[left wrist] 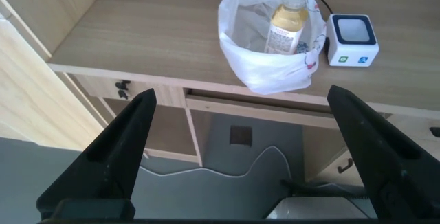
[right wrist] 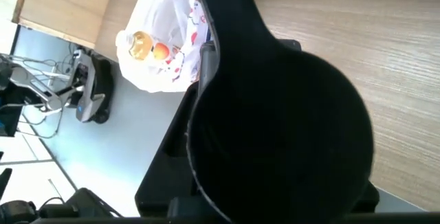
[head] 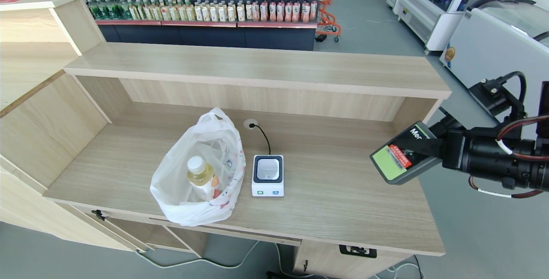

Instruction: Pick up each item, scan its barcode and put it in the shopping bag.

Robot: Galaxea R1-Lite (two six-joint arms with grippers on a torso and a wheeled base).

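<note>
Box [head: 392, 163]: dark, with green label; clamped in right pincer [head: 422, 145], held in the air off the right end of the worktop [head: 334, 184], touching nothing else.
Right pincer: closed on the box's far end, label face turned up.
Box axis: long side slanted, running from the wrist down and toward the robot's left, free end leading.
Way to scanner [head: 267, 175]: off to the robot's left of the box and lower, well apart, bare worktop between; window facing up.
Bag [head: 171, 184]: just beside the scanner on its left, mouth open upward, likely the stop after scanning.
Bottle [head: 200, 175]: upright inside the bag, cap showing.
Left pincer [left wrist: 242, 97]: jaws spread wide, holding nothing, in front of and above the worktop's near edge, bag beyond it.
Nearer arm: right, by judgement, since already carrying the box.
Count: one box, one scanner, one bag, one bottle, two pincers.
</note>
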